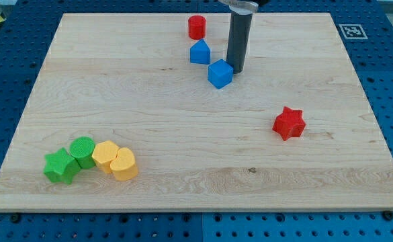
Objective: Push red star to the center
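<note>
The red star [289, 123] lies on the wooden board at the view's right, a little below mid-height. My tip [236, 69] is at the view's top centre, up and to the left of the star and well apart from it. The tip stands just right of a blue cube [220, 73], touching or nearly touching it.
A blue block with a peaked top [199, 52] and a red cylinder [196, 27] sit left of the rod near the top. At the bottom left a green star [60, 166], a green cylinder [83, 150], a yellow block [105, 155] and a yellow heart [123, 164] cluster together.
</note>
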`<state>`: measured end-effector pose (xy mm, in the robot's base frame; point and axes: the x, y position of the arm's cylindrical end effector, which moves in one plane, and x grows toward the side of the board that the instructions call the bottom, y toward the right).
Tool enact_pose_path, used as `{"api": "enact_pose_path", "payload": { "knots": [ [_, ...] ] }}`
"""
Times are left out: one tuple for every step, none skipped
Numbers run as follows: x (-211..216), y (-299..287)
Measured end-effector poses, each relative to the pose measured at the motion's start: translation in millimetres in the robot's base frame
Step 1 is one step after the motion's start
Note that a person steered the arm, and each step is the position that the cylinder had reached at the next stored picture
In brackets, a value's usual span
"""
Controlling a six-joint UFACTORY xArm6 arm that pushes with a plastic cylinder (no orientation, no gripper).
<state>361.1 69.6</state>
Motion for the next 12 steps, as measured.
{"api": "enact_pose_path", "payload": {
  "knots": [
    [0.4, 54.2],
    [34.6, 112.7],
    [91.4, 141.0],
    [147.8, 136.2],
    [149.7, 134.5],
    [149.7, 104.6],
    [149.7, 59.8],
    [136.5, 44.2],
    [116.3, 43.7],
    [105.0, 36.8],
    [103.7, 17.7],
    [103.7, -5.0]
  ]
}}
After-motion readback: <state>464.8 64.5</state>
